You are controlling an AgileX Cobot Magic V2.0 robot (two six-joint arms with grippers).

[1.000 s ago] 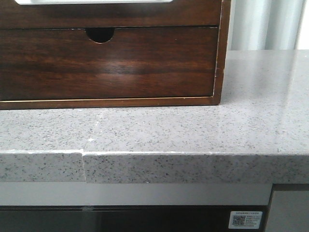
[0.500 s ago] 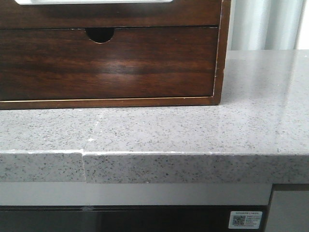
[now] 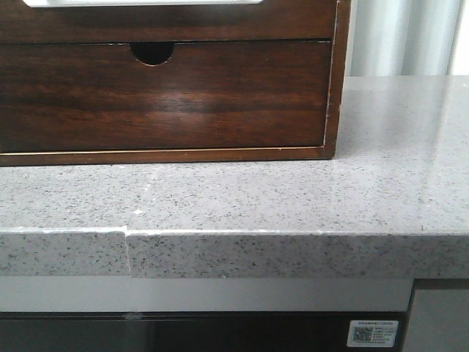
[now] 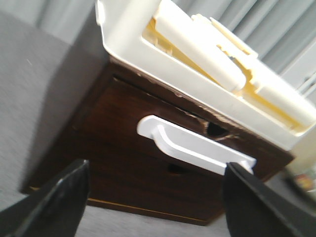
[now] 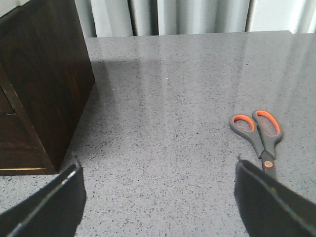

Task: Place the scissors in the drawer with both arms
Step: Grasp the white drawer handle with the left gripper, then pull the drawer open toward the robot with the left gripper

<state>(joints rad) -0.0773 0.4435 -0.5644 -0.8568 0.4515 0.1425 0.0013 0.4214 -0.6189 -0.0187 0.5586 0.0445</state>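
scissors (image 5: pixel 260 136): flat on the desk (image 5: pixel 168 128), grey handles with orange-lined loops, seen only in the right wrist view
scissors axis: long axis runs from the loops toward the right hand, blades end hidden behind the right finger (image 5: pixel 269 205)
scissors position: well apart from the cabinet (image 5: pixel 42 84), off its right side
drawer (image 4: pixel 163 143): upper front of the dark brown cabinet, white rounded handle along its top edge, looks shut
lower drawer (image 3: pixel 161 95): half-round notch at the top edge, shut
white tray (image 4: pixel 207 64): sits on top of the cabinet, cream-coloured parts inside, cannot tell what they are
left hand (image 4: pixel 155 207): fingers spread wide, holding nothing, in front of the drawer fronts, not touching
right hand (image 5: pixel 158 202): fingers spread wide, holding nothing, above the desk, scissors just beside one finger
desk: grey speckled stone, carries cabinet and scissors
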